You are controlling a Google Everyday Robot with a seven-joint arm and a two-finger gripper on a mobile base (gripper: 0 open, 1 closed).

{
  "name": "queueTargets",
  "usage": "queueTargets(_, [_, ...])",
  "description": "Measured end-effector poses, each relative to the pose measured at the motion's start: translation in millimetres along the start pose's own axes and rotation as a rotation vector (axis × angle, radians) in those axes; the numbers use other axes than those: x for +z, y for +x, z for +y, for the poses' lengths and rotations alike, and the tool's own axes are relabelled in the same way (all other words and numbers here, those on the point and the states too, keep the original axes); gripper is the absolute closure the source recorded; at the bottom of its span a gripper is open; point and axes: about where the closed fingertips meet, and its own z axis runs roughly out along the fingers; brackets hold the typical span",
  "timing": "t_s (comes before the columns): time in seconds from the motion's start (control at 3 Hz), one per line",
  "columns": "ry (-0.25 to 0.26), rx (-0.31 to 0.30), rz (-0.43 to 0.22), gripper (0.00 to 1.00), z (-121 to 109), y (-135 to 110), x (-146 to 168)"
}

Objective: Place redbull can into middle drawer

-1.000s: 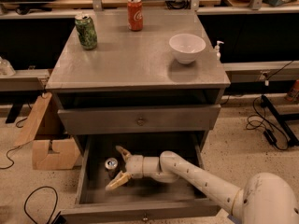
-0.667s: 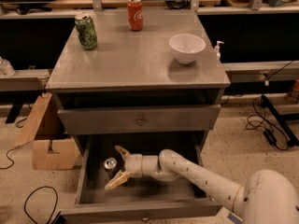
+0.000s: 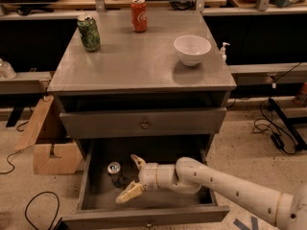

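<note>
The redbull can [image 3: 113, 168] stands in the middle drawer [image 3: 192, 213] beside the spread-fingered end effector [image 3: 131, 178] (release apparently done); next, withdraw without toppling it.

Arm [image 3: 230, 188] reaches in from lower right, forearm near horizontal. Gripper [image 3: 129, 178] sits low, left of centre, fingers [image 3: 128, 193] spread wide, pointing left.

slim silver-topped redbull can [image 3: 114, 169]: upright, left side of drawer | wide grey middle drawer [image 3: 144, 219]: pulled open | gripper [image 3: 132, 177]: inside drawer beside can, fingers spread
</note>
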Motion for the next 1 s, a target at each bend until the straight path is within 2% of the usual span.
queueTargets(0.33, [0.018,0.018,0.159,0.00,56,-22,-54])
queueTargets(0.67, [0.021,0.026,0.157,0.00,54,-21,-57])
queueTargets(1.0, [0.092,0.001,0.211,0.00,37,-55,-109])
